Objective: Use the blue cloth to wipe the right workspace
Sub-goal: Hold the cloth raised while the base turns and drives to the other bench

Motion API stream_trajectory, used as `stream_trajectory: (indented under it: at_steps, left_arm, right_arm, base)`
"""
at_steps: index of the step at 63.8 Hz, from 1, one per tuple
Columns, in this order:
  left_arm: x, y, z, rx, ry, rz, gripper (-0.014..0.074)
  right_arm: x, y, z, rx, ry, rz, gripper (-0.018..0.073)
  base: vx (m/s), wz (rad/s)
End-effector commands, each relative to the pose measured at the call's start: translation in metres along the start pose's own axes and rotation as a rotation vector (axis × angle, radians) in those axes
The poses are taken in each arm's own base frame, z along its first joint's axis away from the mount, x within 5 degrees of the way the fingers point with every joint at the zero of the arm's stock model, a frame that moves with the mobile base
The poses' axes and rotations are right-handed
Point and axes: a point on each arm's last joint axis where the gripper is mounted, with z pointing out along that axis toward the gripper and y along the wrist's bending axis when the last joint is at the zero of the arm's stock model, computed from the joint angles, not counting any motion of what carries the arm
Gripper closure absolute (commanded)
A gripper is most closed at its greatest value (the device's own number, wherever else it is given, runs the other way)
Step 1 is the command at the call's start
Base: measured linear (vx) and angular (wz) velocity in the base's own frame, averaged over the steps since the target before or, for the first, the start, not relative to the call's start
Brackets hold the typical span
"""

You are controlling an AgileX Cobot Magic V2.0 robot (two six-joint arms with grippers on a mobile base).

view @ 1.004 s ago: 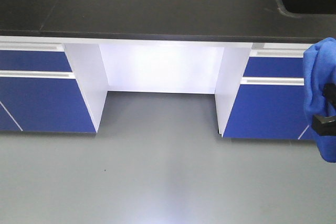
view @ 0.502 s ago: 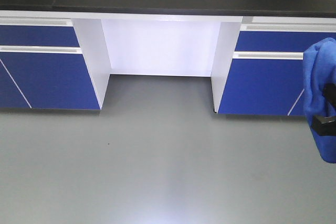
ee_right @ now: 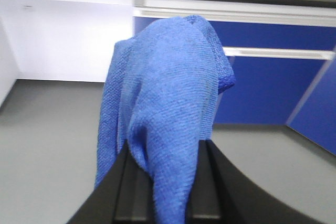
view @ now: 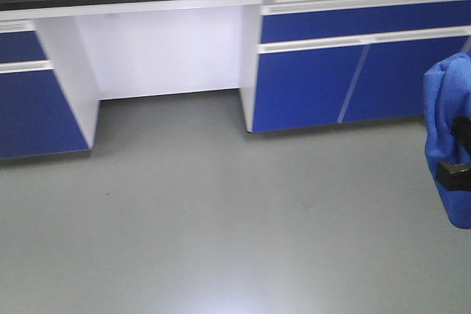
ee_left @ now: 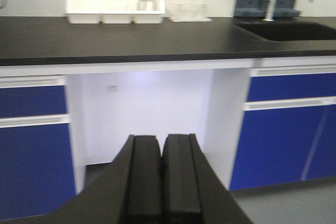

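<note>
The blue cloth [ee_right: 168, 93] hangs bunched from my right gripper [ee_right: 165, 153], which is shut on it; it fills the middle of the right wrist view. In the front view the cloth [view: 445, 119] and a black part of the right gripper [view: 458, 159] show at the right edge, held in the air above the grey floor. My left gripper [ee_left: 161, 142] is shut and empty, its two pads pressed together, pointing at the white kneehole under the black countertop [ee_left: 131, 38].
Blue cabinets [view: 346, 71] with white handles stand under the countertop, with a white kneehole [view: 162, 49] between them. A sink [ee_left: 286, 30] with a tap and white trays [ee_left: 113, 11] sit on the counter. Grey floor [view: 221, 211] lies in front.
The front view has swung right and away from the counter: the kneehole and cabinets slid left and the countertop is nearly out of frame. The cloth stays in the same place in view.
</note>
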Motion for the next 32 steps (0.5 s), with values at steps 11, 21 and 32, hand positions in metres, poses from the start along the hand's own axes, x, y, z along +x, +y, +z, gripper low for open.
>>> stream_trajectory:
  at_steps: [11, 21, 32]
  left_arm:
    - [0.002, -0.0013, 0.0005, 0.019, -0.067, -0.007, 0.0602]
    - [0.002, -0.0013, 0.0005, 0.019, -0.067, -0.007, 0.0602]
    - [0.002, -0.0013, 0.0005, 0.019, -0.067, -0.007, 0.0602]
  right_arm:
    - [-0.0156, 0.0004, -0.0033, -0.009, -0.099, -0.018, 0.0564]
    - [-0.0156, 0.0004, -0.0033, -0.009, -0.099, -0.018, 0.0564]
    - [-0.0156, 0.0004, -0.0033, -0.009, -0.099, -0.018, 0.0564]
  base:
    - [-0.14, -0.68]
    - [-0.13, -0.8]
    - [-0.12, -0.84]
